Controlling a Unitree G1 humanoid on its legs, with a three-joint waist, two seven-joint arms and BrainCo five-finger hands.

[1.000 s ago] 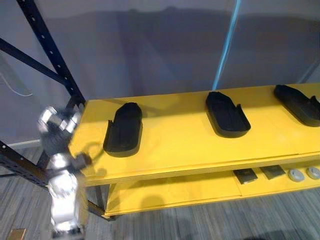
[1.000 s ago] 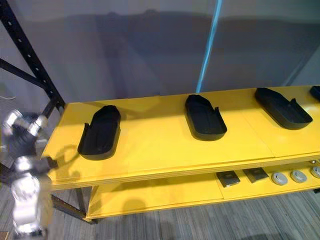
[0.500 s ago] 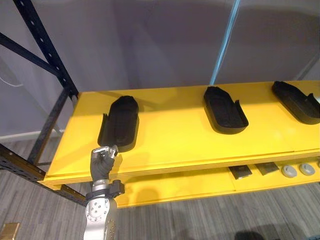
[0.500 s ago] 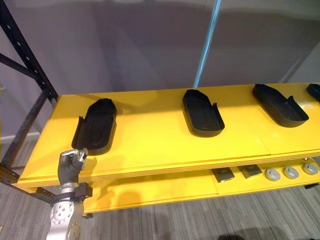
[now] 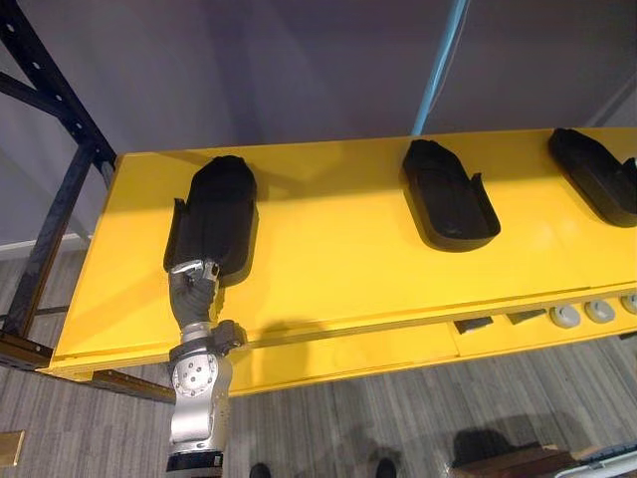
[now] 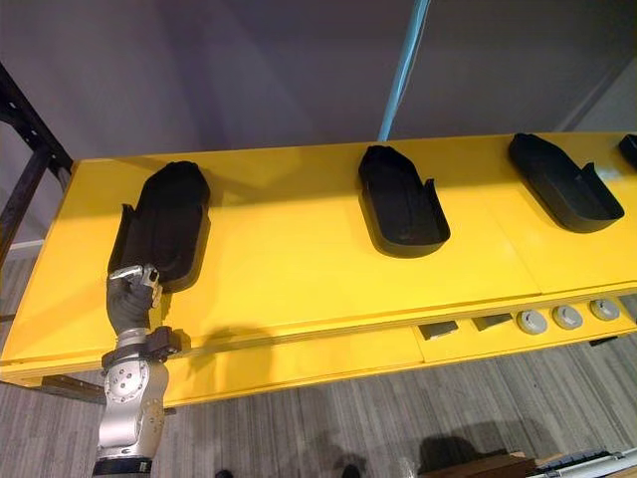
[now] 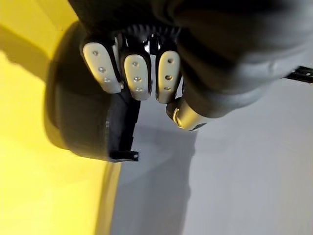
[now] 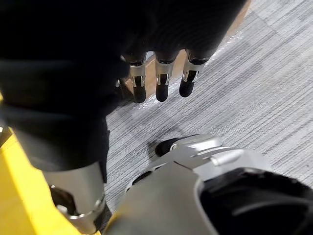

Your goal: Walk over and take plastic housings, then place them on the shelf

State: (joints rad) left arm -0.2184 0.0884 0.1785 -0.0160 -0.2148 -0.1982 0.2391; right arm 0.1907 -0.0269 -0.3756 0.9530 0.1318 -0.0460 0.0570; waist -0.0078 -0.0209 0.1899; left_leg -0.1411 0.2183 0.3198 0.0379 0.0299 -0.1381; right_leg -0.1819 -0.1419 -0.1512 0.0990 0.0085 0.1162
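Left hand moved to near end of leftmost housing, fingers curled empty, open yellow shelf alongside

the yellow shelf carries black plastic housings, long shallow shells with rounded ends, lying flat in a row and well apart. the left housing lies near the left edge and reaches towards the front edge. the middle housing and the right housing lie hollow side up nearer the back edge. part of a fourth housing shows farthest right.
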